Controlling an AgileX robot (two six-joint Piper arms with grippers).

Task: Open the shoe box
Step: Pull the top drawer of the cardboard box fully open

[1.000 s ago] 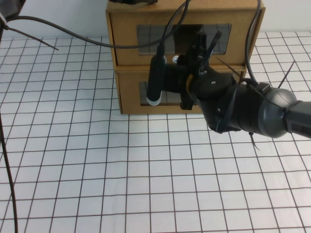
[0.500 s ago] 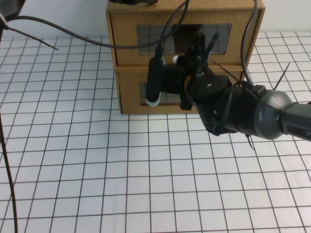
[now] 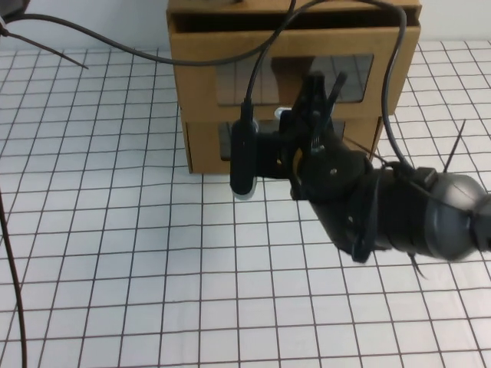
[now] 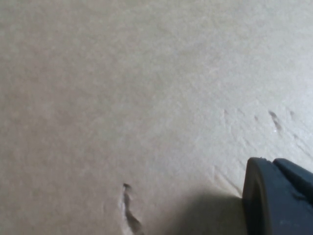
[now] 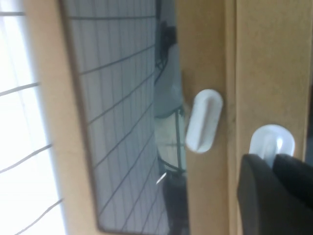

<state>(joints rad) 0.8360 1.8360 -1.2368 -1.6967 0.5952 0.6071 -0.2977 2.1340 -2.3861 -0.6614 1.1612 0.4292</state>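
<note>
Two brown cardboard shoe boxes stand stacked at the table's far side, each with a windowed drawer front. The upper drawer front [image 3: 196,77] stands out past the lower box [image 3: 203,149]. My right gripper [image 3: 314,88] is at the upper front, shut on its white handle [image 5: 272,139]. In the right wrist view this gripper [image 5: 273,164] covers the handle's lower part, and the lower box's white handle [image 5: 204,120] sits free beside it. Of my left gripper only the two dark fingertips show, close against plain cardboard [image 4: 122,98].
The boxes sit on a white tablecloth with a black grid [image 3: 115,268]. Black cables [image 3: 115,47] run from the far left across to the right arm. The right arm's wrist camera [image 3: 244,157] hangs in front of the lower box.
The upper drawer front has slid out toward the near side, with my right gripper still on its handle. The right arm has drawn back and lower in the view.
</note>
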